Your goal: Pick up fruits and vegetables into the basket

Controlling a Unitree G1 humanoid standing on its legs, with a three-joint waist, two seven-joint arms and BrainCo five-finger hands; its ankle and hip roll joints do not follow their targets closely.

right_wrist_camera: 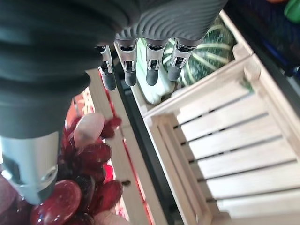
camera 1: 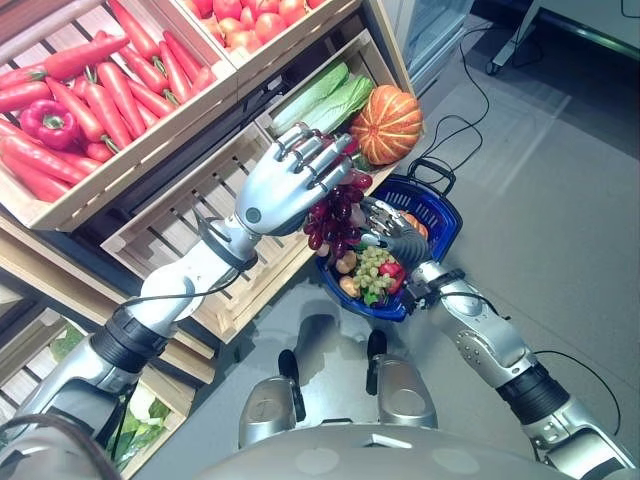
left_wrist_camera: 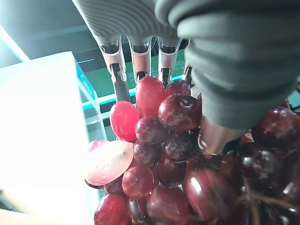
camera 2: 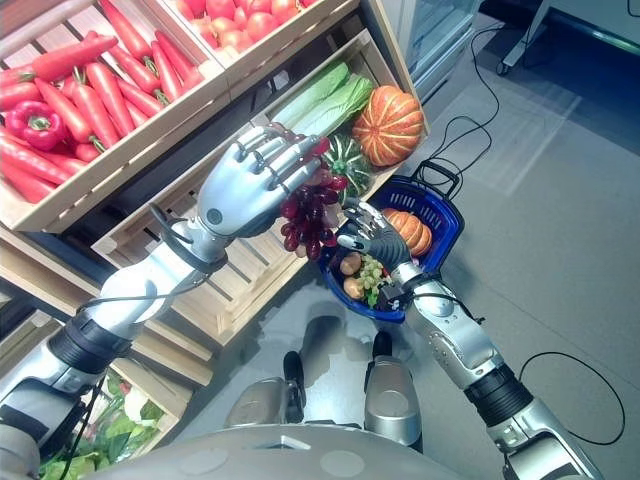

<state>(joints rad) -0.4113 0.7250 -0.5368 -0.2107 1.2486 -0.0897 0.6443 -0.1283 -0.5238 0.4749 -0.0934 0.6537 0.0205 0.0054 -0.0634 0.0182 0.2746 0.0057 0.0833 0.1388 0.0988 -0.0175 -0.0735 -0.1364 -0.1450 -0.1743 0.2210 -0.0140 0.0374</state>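
L hand point(camera 1: 283, 187): you've got it raised in front of the crates, fingers and thumb curled round the top of the red grapes point(camera 1: 335, 215); back of the hand faces the head cam.
Red grapes: bunch hangs below and just right of your L hand, dark red, touching its fingers. In the L wrist view the berries point(left_wrist_camera: 164, 154) press up against the thumb and fingertips. Bunch sits over the near-left rim of the basket, not inside yet.
R hand point(camera 1: 390, 235): just right of the grapes, below your L hand, over the basket. Fingers fairly straight in the R wrist view point(right_wrist_camera: 140, 65), nothing between them; grapes show beside its thumb there. Whether it touches the bunch: can't tell.
Basket point(camera 1: 440, 215): blue, black handle, under and behind your R hand. Whether it rests on the floor or is carried: can't tell.
In basket: green grapes point(camera 1: 372, 265), a red piece point(camera 1: 392, 272), a small orange pumpkin point(camera 2: 408, 230), some brownish round bits at the near edge.
Lower crate point(camera 1: 200, 195): pale wood slats, behind your L hand. At its far-right end: big orange pumpkin point(camera 1: 386, 124), a striped green squash point(camera 2: 348, 158), pale green cabbage point(camera 1: 325, 97).
Upper crates: beyond your L arm, to its left; carrots point(camera 1: 110, 95) with a red bell pepper point(camera 1: 50, 122), next crate holds tomatoes point(camera 1: 255, 20).
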